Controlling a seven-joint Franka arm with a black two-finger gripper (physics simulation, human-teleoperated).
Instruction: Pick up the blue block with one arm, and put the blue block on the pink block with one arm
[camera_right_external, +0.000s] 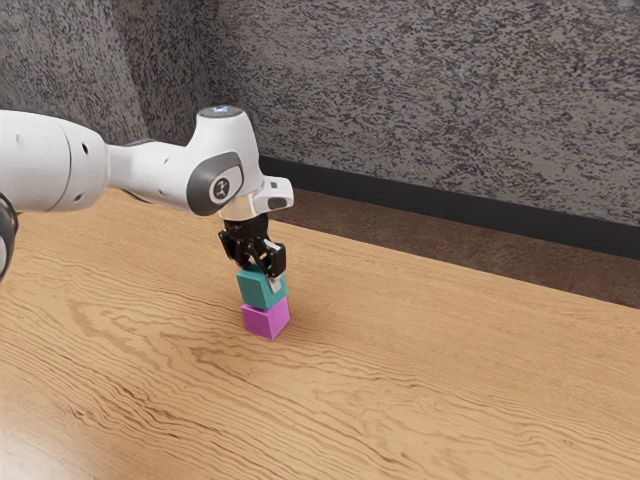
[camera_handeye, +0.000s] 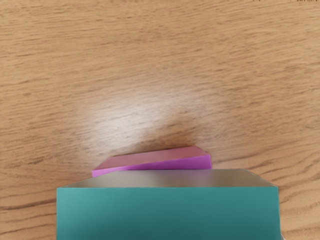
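Observation:
The blue block (camera_right_external: 260, 290), teal in colour, sits on top of the pink block (camera_right_external: 266, 320) near the middle of the wooden table (camera_right_external: 420, 380). My gripper (camera_right_external: 262, 274) comes down from above, and its black fingers (camera_right_external: 273, 262) clasp the blue block's upper part from two sides. In the wrist view the blue block (camera_handeye: 167, 212) lies close under my hand. The pink block (camera_handeye: 155, 162) peeks out from beneath it, turned slightly against the blue one.
The table's far edge (camera_right_external: 450, 262) runs behind the stack, with a dark floor strip and a speckled grey wall (camera_right_external: 430, 90) beyond it. Bare wood surrounds the two blocks on every side.

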